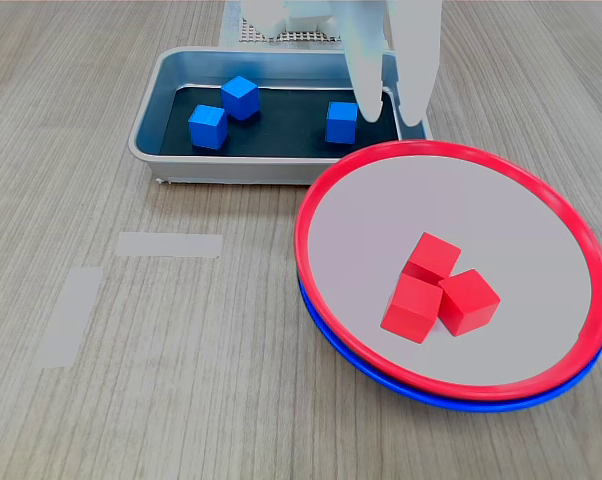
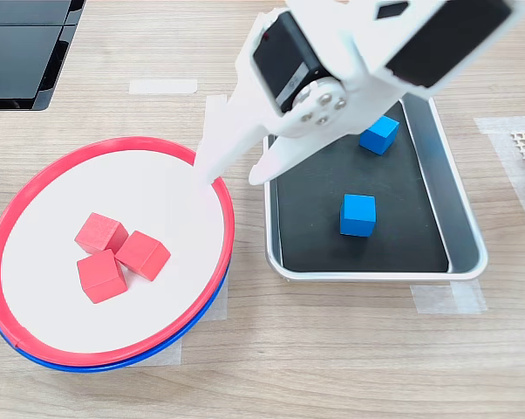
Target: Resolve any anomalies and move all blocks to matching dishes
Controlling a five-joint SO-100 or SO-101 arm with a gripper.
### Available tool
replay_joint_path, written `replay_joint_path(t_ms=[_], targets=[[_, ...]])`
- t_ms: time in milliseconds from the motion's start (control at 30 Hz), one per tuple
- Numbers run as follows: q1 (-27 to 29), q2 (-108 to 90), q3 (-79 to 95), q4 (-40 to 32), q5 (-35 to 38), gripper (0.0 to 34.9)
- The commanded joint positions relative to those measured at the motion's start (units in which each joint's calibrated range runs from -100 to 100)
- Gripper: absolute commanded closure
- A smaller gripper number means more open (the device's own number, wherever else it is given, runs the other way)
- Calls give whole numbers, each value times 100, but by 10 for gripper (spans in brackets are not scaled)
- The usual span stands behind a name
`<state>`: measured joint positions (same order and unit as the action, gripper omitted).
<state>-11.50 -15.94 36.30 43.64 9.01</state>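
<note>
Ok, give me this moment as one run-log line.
gripper: open, empty, over red-rimmed dish edge | red blocks: three in it | blue blocks: in tray | blue-rimmed dish: stacked underneath

Pale wood-grain tabletop, matt. Rectangular grey metal tray, brushed sheen, matt black bottom. Small glossy blue cubes and red cubes, smooth. Round red-rimmed plate, smooth pale grey inside. White smooth plastic gripper.
</note>
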Motion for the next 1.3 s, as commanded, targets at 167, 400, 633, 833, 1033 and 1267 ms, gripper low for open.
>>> replay_joint_path(t_ms=[167, 400, 633, 833, 1033, 1267], targets=[[-162, 1078, -1158, -133, 83, 260], [-210, 1598, -1568, -175, 151, 272], [-285, 1940, -1604, -356, 269, 255], [-313, 2213, -1641, -521, 386, 259], [-285, 2161, -1668, -488, 454, 346], [-172, 1846, -1677, -431, 449, 348]])
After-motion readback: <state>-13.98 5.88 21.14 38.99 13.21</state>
